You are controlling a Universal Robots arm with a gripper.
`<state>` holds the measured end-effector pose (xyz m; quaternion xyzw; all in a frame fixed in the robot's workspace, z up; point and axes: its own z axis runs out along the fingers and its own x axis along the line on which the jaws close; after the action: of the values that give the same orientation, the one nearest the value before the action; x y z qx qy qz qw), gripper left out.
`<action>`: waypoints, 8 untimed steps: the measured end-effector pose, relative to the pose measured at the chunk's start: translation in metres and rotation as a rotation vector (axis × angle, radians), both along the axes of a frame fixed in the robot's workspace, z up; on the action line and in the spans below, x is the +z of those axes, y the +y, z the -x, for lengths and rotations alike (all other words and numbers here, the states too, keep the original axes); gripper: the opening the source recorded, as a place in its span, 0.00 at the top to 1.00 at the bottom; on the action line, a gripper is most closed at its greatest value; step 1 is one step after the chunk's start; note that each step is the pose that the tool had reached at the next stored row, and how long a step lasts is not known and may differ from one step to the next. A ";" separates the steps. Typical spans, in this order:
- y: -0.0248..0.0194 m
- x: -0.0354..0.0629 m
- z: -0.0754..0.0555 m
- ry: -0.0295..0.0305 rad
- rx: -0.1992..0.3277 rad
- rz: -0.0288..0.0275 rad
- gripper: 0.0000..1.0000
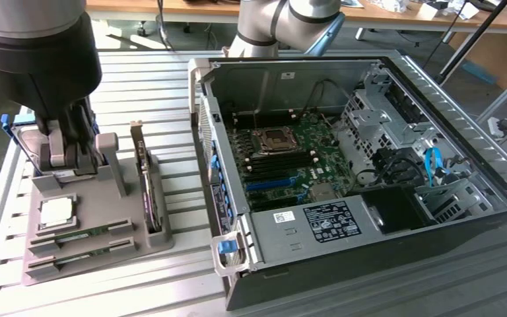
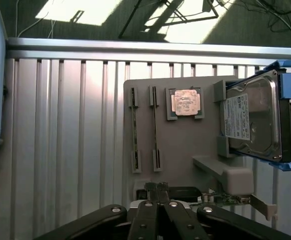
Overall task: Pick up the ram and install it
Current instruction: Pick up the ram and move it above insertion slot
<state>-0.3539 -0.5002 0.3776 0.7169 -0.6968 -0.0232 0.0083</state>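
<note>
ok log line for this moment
gripper: jaws shut, nothing held | position: above holder | ram: both sticks in holder slots | pc case: open

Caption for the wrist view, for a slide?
Shut gripper over gray tray with two ram sticks, processor and hard drive.

Room above RAM sticks (image 1: 79,234) on holder (image 1: 103,208) is open; HDD (image 2: 253,120) crowds holder's opposite end, upright card (image 1: 148,191) walls its PC case (image 1: 263,72) side.

A grey holder tray (image 1: 103,205) sat on the slatted worktop (image 1: 179,218) toward the exterior view's left. One ram stick (image 1: 86,232) and a second ram stick (image 1: 82,253) sat in its near slots (parallel, side by side). An expansion card (image 1: 148,191) stood upright along the tray's edge. The open computer case (image 1: 465,119) lay to the right, its motherboard (image 1: 289,155) exposed. The robot arm (image 1: 37,59) hung over the tray's far end.
</note>
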 end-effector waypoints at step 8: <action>0.0000 -0.0110 0.000 0.0053 0.007 0.0001 0.89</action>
<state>-0.3540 -0.5001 0.3665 0.7192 -0.6942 -0.0250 0.0103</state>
